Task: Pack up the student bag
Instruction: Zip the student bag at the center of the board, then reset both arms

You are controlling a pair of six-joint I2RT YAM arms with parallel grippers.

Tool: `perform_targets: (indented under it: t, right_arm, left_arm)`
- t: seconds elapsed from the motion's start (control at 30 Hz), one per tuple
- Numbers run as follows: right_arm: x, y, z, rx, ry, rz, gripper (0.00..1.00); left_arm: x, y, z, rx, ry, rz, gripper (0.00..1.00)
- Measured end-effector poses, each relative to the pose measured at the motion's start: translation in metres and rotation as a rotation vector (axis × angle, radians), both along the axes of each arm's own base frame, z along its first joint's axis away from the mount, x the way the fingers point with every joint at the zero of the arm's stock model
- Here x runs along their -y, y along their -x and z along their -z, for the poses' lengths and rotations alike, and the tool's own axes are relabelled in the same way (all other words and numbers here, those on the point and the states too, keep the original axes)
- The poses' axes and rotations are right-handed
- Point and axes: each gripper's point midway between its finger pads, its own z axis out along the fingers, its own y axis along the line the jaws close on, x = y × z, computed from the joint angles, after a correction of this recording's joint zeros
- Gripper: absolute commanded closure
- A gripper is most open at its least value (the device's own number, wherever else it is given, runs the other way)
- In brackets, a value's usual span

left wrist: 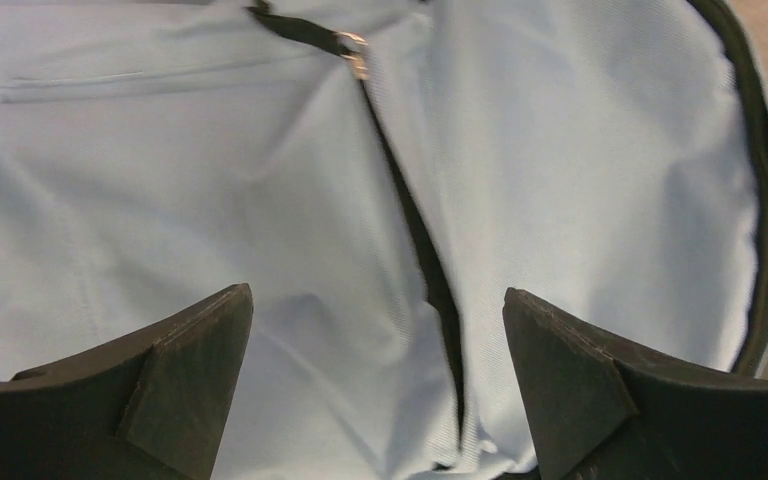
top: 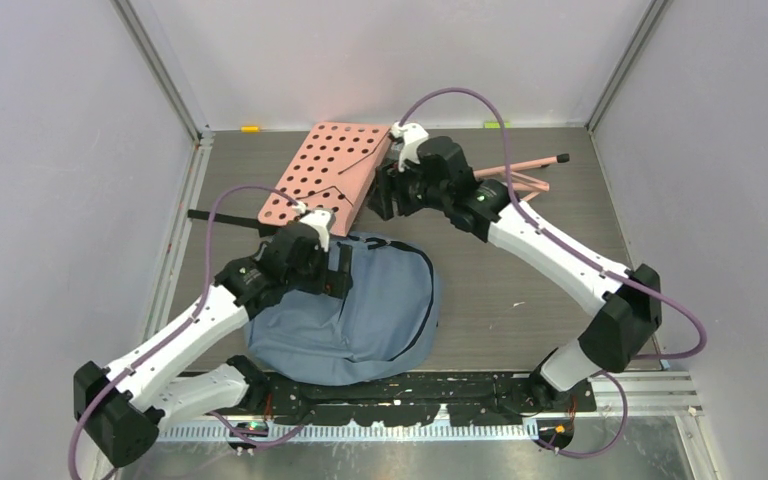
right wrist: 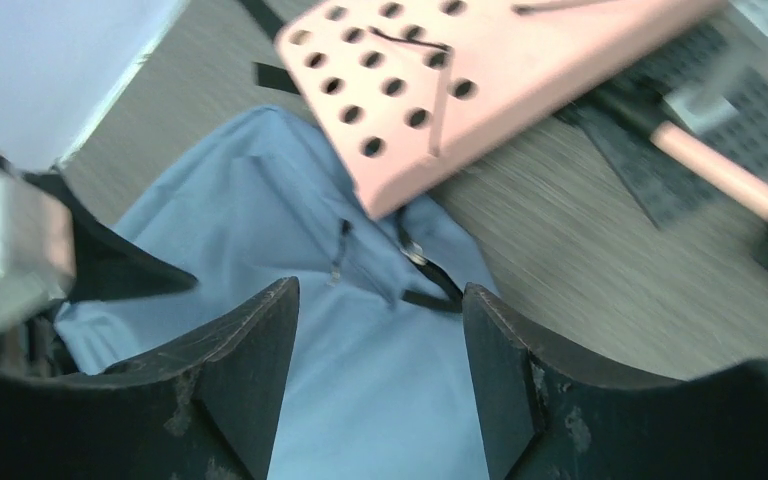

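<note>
The student bag [top: 370,315] lies flat on the table, blue-grey with black zipper trim. My left gripper [top: 341,270] hovers over the bag's upper left part. In the left wrist view it [left wrist: 378,320] stands wide open above the fabric [left wrist: 210,200], a black zipper line [left wrist: 420,240] running between the fingers, nothing held. My right gripper [top: 384,196] hangs above the table just beyond the bag's top edge, beside the pink board. In the right wrist view it [right wrist: 380,300] is open, empty, with the bag [right wrist: 360,350] below it.
A pink perforated board [top: 325,170] lies behind the bag, its near corner over the bag's top [right wrist: 480,70]. Pink rods [top: 530,172] lie at the back right. A black strap [top: 222,215] reaches left from under the board. Walls enclose three sides.
</note>
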Motion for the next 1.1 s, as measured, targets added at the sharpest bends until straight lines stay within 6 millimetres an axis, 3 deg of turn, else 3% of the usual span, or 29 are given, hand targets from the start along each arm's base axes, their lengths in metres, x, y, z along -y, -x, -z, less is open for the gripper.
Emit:
perform_targets:
  t: [0.07,0.17,0.37,0.5,0.6,0.8,0.9,1.1]
  right_arm:
    - [0.023,-0.005,0.005,-0.021,0.013,0.07,0.32]
    - [0.068,-0.015,0.028,-0.084,0.046,0.195,0.3]
    - [0.173,-0.015,0.072,-0.218,0.115,0.474,0.27]
    - [0.235,-0.003,0.063,-0.211,0.093,0.646,0.25]
    - [0.269,0.015,0.035,-0.115,0.047,0.749,0.24]
    - [0.296,0.048,-0.02,0.113,-0.042,0.827,0.24]
    - [0.307,0.061,-0.035,0.211,-0.071,0.859,0.23]
    - [0.325,0.076,-0.045,0.332,-0.081,0.915,0.23]
  left_arm:
    - [-0.014,-0.012,0.003,-0.013,-0.006,-0.048,0.0]
    - [-0.041,-0.033,0.005,-0.033,-0.005,-0.139,0.0]
    - [-0.092,-0.06,-0.007,-0.039,0.058,-0.331,0.0]
    - [-0.126,-0.068,-0.03,0.028,0.065,-0.448,0.0]
    - [-0.145,-0.064,-0.063,0.167,0.035,-0.49,0.0]
    - [-0.175,-0.037,-0.13,0.483,0.002,-0.557,0.0]
    - [-0.188,-0.024,-0.154,0.603,0.0,-0.603,0.0]
    - [-0.197,-0.019,-0.143,0.616,-0.024,-0.648,0.0]
